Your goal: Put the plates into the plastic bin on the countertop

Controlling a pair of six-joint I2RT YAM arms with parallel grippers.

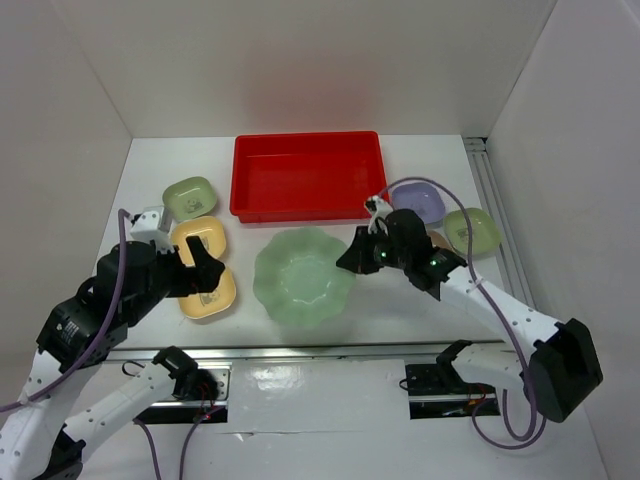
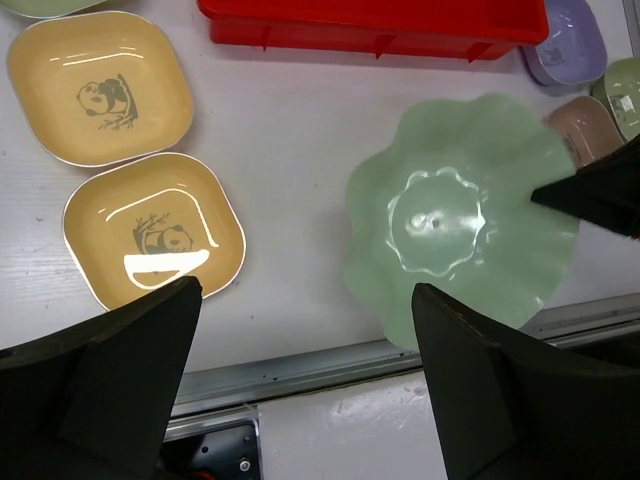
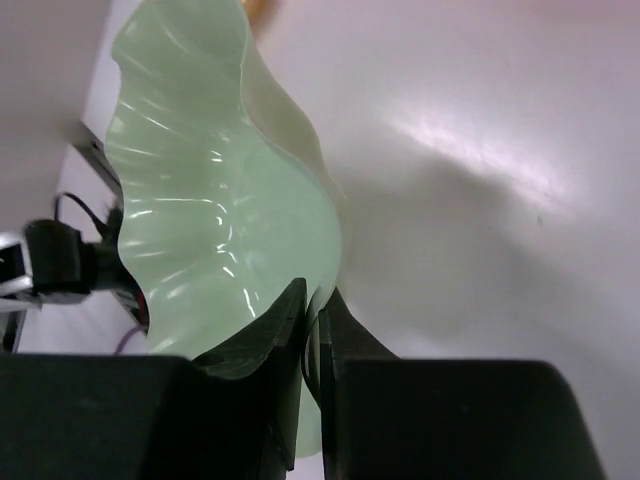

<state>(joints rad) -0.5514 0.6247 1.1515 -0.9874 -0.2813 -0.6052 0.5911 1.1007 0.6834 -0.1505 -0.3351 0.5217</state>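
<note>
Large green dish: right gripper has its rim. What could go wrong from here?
1. The right gripper pinches only the thin wavy edge of the large green dish; lifted, it may tilt or slip.
2. The near wall of the red bin is in the path; a low carry could catch it.
3. The lavender dish beside that arm could get knocked.

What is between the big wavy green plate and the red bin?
Nothing: only a bare strip of white countertop. The green plate and red bin sit apart, as the left wrist and top views both show.
</note>
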